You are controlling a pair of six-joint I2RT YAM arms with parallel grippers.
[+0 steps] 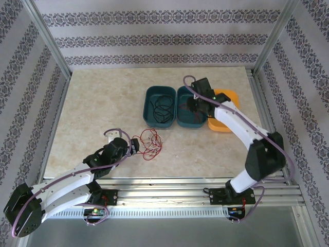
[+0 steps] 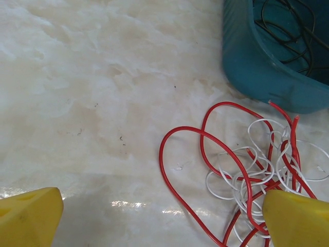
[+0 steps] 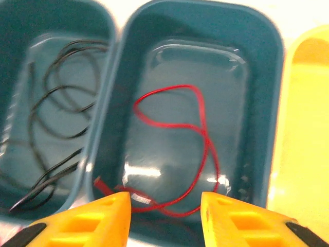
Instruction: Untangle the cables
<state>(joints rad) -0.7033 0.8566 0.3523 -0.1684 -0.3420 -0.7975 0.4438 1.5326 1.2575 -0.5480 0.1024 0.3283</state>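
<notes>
Right claw [image 3: 163,203], half-spread and empty, over the teal plastic bin [image 3: 263,103] holding a thin red cable [image 3: 203,128]; left claw [image 2: 162,216] wide, by a red-white wire tangle [image 2: 245,177] before the black-cable bin.

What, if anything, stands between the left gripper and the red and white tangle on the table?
Nothing visible does. The left gripper is open right at the tangle of red and white cables, one finger over its edge; the teal bin sits beyond it.

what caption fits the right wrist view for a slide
Right tool open over a teal bin holding a red cable, black cable next door
</notes>
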